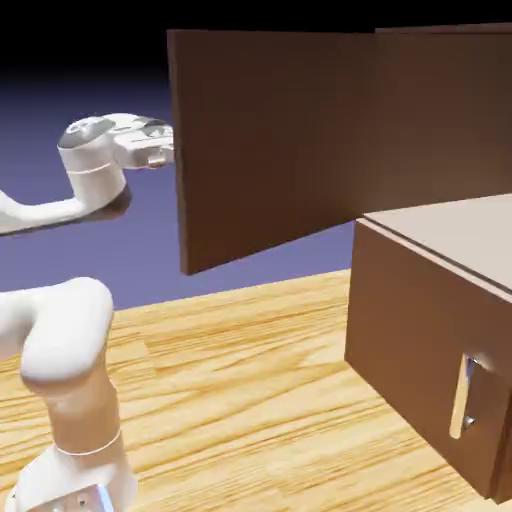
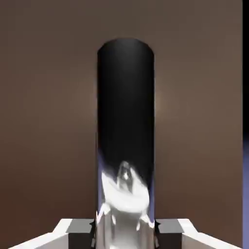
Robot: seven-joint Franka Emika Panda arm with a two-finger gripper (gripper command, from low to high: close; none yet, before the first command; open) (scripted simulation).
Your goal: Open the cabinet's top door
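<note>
The top door (image 1: 275,140) of the cabinet (image 1: 430,320) stands swung out wide — its panel extends toward the exterior view's left, with the cabinet at the exterior view's right. The lower door (image 1: 425,345) sits closed beneath, its bar handle (image 1: 462,398) upright. The arm (image 1: 85,330) rises at the exterior view's left; its hand reaches the far side of the top door's outer edge, where the panel hides the fingertips. In the hand view, the gripper (image 2: 125,228) is closed on the top handle (image 2: 125,116) — a vertical, mirror-like bar, dark above and bright white near the fingertips. One fingertip bears on each side of the bar. Brown door surface lies behind the bar on both sides.
</note>
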